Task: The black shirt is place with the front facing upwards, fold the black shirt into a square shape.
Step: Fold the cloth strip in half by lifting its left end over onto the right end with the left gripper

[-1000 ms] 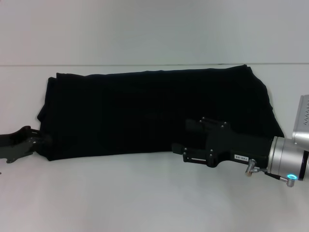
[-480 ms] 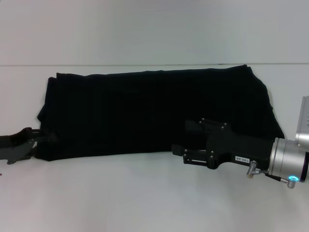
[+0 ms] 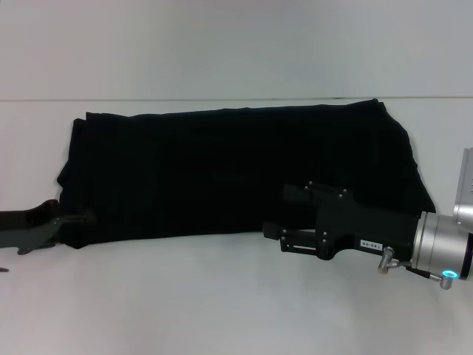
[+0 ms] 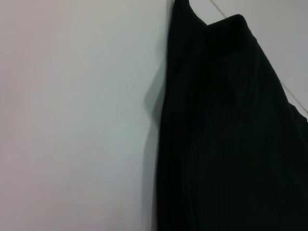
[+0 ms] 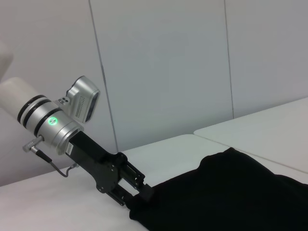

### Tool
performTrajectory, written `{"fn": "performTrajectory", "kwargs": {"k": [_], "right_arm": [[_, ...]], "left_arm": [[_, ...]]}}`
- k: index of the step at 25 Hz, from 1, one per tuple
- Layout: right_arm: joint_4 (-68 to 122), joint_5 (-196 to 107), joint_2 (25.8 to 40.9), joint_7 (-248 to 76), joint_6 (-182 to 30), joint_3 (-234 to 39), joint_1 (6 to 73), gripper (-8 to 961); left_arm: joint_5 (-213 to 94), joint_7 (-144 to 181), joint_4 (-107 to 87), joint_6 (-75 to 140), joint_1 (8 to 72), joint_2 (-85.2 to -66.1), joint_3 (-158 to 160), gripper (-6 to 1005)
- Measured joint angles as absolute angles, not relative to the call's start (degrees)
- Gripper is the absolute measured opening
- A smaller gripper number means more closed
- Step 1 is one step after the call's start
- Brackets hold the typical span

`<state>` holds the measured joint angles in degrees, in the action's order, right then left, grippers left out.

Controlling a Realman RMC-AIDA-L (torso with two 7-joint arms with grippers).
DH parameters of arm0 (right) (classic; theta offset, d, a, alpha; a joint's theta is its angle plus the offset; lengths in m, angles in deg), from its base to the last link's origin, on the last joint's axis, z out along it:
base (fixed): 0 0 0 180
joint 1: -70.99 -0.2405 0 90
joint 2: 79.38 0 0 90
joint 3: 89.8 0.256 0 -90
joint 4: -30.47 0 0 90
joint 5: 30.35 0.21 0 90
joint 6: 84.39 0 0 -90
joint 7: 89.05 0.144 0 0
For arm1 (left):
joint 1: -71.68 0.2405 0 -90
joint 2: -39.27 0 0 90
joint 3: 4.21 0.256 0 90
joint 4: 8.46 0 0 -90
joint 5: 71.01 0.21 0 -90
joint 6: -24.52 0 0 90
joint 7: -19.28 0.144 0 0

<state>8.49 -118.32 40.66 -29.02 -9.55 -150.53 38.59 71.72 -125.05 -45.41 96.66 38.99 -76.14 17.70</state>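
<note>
From my remote seat I see the left tool reaching in low from the left edge of the head view, its dark tip touching the near-left corner of the black shirt. In the right wrist view the same left tool shows at the end of a silver wrist with a green light, its black fingers sitting at the cloth's edge; I cannot tell whether they are parted or pinching the fabric.

The right tool comes in from the right side of the head view, black body behind a silver wrist with a blue light. It lies over the near edge of the black shirt, right of the garment's middle, with its tip pointing toward the left tool. Its fingers merge with the dark cloth, so I cannot tell whether they are apart or together.

Between and beyond the two tools, the black shirt lies flat on the white tabletop as a long folded band running left to right, its far edge close to a seam line across the surface. The left wrist view shows the shirt as plain dark cloth with a soft fold along its edge, lying on the white tabletop. No lettering or label shows on the upper face.
</note>
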Motion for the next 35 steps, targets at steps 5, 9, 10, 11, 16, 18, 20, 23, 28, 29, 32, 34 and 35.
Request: {"fn": "performTrajectory", "kwargs": {"k": [5,9,10,11,16,18,20,23,28,29,32,34,35], "right_arm": [[8.49,-118.33,40.63,-29.02,-9.12,-150.53,38.76,843],[8.49,-118.32,40.59,-29.02,-8.99,-150.53,38.82,844],[8.49,-118.31,40.59,-29.02,-8.94,-150.53,38.82,844],[8.49,-118.31,40.58,-29.02,-8.88,-150.53,38.83,843],[8.49,-118.27,40.58,-29.02,-8.55,-150.39,38.83,842],[8.49,-118.25,40.58,-29.02,-8.48,-150.24,38.86,843],[8.49,-118.24,40.58,-29.02,-8.45,-150.19,38.90,843],[8.49,-118.23,40.57,-29.02,-8.39,-149.96,39.04,844],[8.49,-118.23,40.45,-28.72,-7.90,-148.45,39.39,842],[8.49,-118.23,40.43,-28.69,-7.77,-148.06,39.53,842],[8.49,-118.23,40.40,-28.62,-7.61,-146.74,39.98,843],[8.48,-118.23,40.40,-28.57,-7.54,-145.74,40.32,843],[8.46,-118.23,40.40,-28.54,-7.46,-145.31,40.47,843]], "left_arm": [[72.91,-124.60,-47.33,96.64,39.06,-76.47,19.57,576],[72.81,-124.11,-48.61,96.81,39.27,-76.80,19.99,390],[72.81,-124.03,-48.61,96.93,39.24,-76.79,19.99,345],[72.85,-124.02,-48.59,97.01,39.20,-76.76,19.99,301],[72.92,-123.89,-48.43,97.21,39.17,-76.78,19.98,122],[72.94,-123.89,-48.44,97.26,39.20,-76.77,19.97,63],[72.95,-123.89,-48.53,97.31,39.26,-76.73,19.90,58],[72.95,-123.90,-48.68,97.80,39.30,-76.49,19.54,50],[72.96,-123.55,-48.80,99.43,39.58,-75.59,18.00,50],[72.96,-123.27,-48.82,99.92,39.68,-75.38,17.10,50],[73.03,-122.48,-48.82,101.25,39.96,-74.81,15.07,50],[73.45,-121.95,-49.05,101.99,40.21,-74.41,13.76,50],[73.85,-121.75,-49.25,102.29,40.32,-74.25,13.09,50]]}}
